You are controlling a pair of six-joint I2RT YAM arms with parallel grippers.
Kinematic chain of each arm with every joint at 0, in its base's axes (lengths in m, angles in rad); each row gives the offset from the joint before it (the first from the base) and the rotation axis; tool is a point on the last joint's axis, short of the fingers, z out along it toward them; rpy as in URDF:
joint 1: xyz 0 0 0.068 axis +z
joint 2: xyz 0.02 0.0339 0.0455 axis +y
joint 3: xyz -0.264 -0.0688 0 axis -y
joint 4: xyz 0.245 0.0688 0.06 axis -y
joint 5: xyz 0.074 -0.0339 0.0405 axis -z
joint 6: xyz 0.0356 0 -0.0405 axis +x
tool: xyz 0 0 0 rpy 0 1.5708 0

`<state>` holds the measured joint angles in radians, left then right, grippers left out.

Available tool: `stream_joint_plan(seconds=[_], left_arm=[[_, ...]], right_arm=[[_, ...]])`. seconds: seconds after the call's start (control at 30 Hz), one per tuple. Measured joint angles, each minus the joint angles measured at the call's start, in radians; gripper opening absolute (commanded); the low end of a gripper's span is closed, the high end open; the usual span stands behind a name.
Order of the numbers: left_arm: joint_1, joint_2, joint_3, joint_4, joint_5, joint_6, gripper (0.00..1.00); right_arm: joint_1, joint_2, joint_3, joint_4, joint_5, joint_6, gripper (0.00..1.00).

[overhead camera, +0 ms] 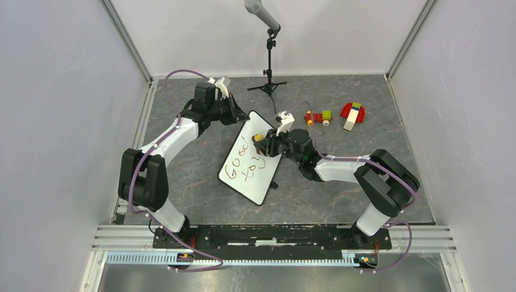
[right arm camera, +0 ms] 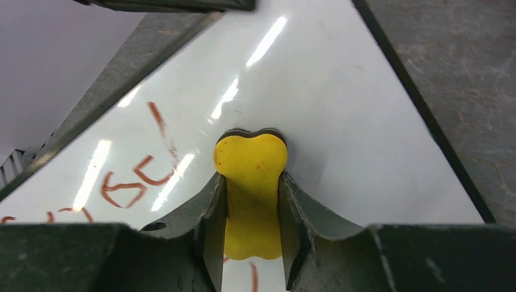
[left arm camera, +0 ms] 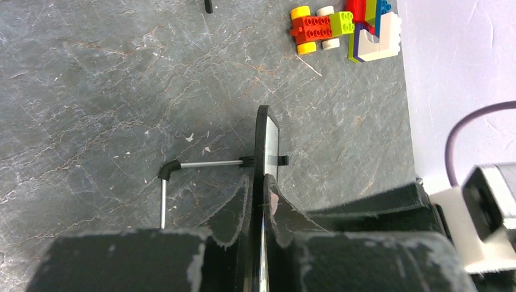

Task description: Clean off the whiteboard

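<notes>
L jaws clamp whiteboard (overhead camera: 257, 181) edge, R jaws yellow eraser (right arm camera: 251, 176); long axis near-left to far-right.

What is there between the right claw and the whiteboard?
A yellow bone-shaped eraser, pinched in the right claw against the whiteboard; the right wrist view shows it.

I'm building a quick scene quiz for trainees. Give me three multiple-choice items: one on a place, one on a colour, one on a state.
1. Relative to the whiteboard, the brick car stands: A on it; B to its right, apart; C at its near left.
2. The writing is: A blue; B red; C green.
3. The right pincer is: A open; B shut on the yellow eraser; C shut on the car.
Answers: B, the top view shows it clear of the board; B, the strokes are red; B, the wrist view shows the eraser clamped.
</notes>
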<state>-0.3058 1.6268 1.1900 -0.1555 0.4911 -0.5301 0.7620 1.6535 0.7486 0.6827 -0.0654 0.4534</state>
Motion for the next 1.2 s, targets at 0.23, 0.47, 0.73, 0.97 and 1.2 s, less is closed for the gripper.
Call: stream_joint_plan(seconds=[0.23,0.47,0.73,0.97,1.2], left_arm=[[0.000,0.000,0.000,0.000,-0.003,0.000,0.02],[0.000,0.000,0.000,-0.001,-0.014,0.000,0.02],[-0.003,0.000,0.000,0.006,-0.005,0.000,0.02],[-0.003,0.000,0.000,-0.001,-0.019,0.000,0.02],[-0.003,0.000,0.000,0.001,-0.016,-0.001,0.02]], right_arm=[[-0.062,0.021,-0.093,0.087,-0.005,0.070,0.23],[-0.041,0.013,-0.056,0.028,0.027,0.071,0.23],[0.045,0.017,0.126,-0.075,0.031,0.054,0.23],[0.042,0.039,0.087,0.011,0.037,0.069,0.24],[-0.041,0.016,-0.145,0.138,0.061,0.098,0.24]])
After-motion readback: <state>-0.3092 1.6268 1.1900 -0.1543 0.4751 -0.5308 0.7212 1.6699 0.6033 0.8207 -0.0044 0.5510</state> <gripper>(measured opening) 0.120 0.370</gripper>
